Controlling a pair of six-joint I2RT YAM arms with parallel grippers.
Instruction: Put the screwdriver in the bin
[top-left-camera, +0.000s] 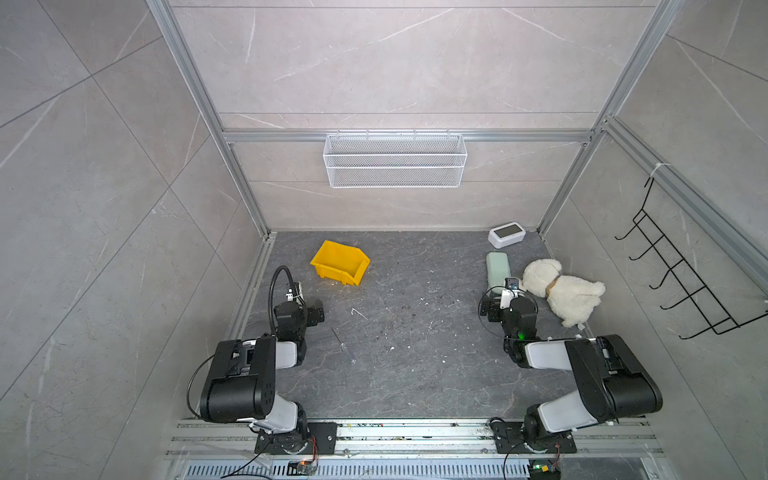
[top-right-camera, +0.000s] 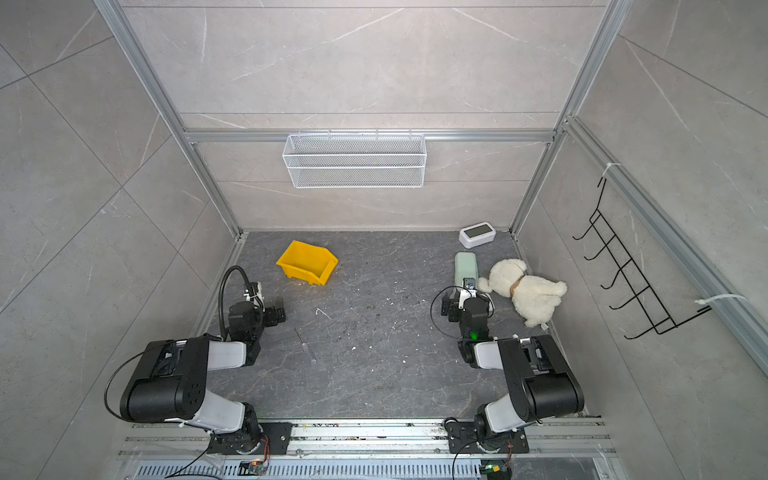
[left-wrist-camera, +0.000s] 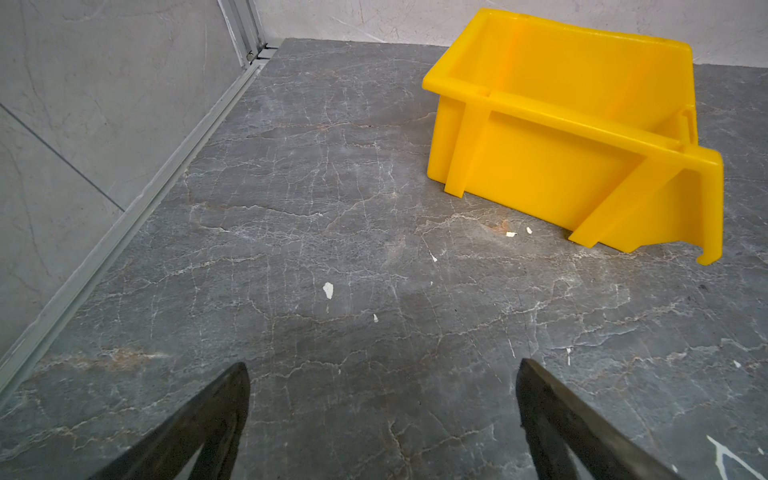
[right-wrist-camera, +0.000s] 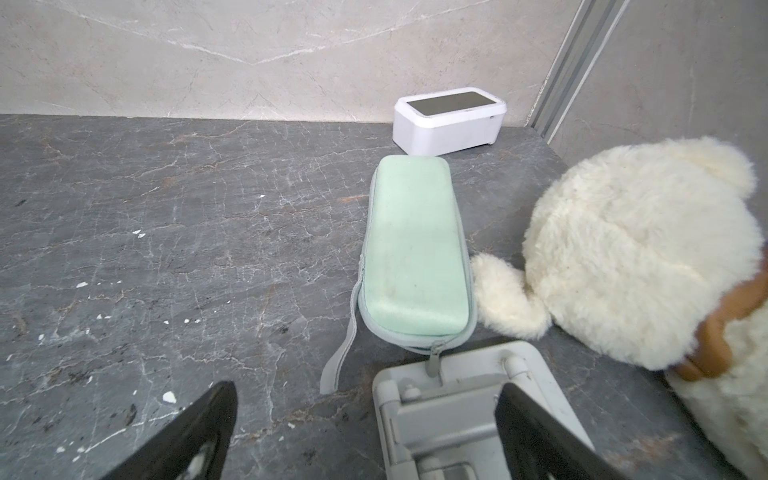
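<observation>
**Tool state.** The left gripper (left-wrist-camera: 382, 368) has its jaws spread fully apart and holds nothing. It sits low over the table (top-left-camera: 415, 353) and faces the bin (left-wrist-camera: 540, 166). The right gripper (right-wrist-camera: 368, 386) also has its jaws apart. A grey bracket (right-wrist-camera: 457, 399) shows partly between its fingers, and contact with it cannot be determined.

**Location of the work item.** In both top views the screwdriver (top-left-camera: 343, 345) (top-right-camera: 304, 345) lies flat on the table. It is beside the left forearm, on the robot's side of the left gripper, and well apart from the bin (top-left-camera: 332, 275). The clear handle points toward the robot and the shaft tip points away. A white scrap (top-left-camera: 358, 312) lies between the screwdriver and the bin.

**Handling.** The screwdriver is probably very light and rigid. The smooth, round shaft is likely to roll or slip out of a pinch. The handle is the thicker part and gives the better hold. The jaws should cross the long axis with the fingertips brought down to the table.

**View coverage.**
- Only the top views show the screwdriver and the floor of the bin, where nothing is visible.
- The left wrist view shows the ribbed side wall of the bin but not the screwdriver.
- The right wrist view shows neither task item. It shows a green pouch (right-wrist-camera: 415, 249), a plush toy (right-wrist-camera: 644, 257) and a white box (right-wrist-camera: 449, 124).
</observation>
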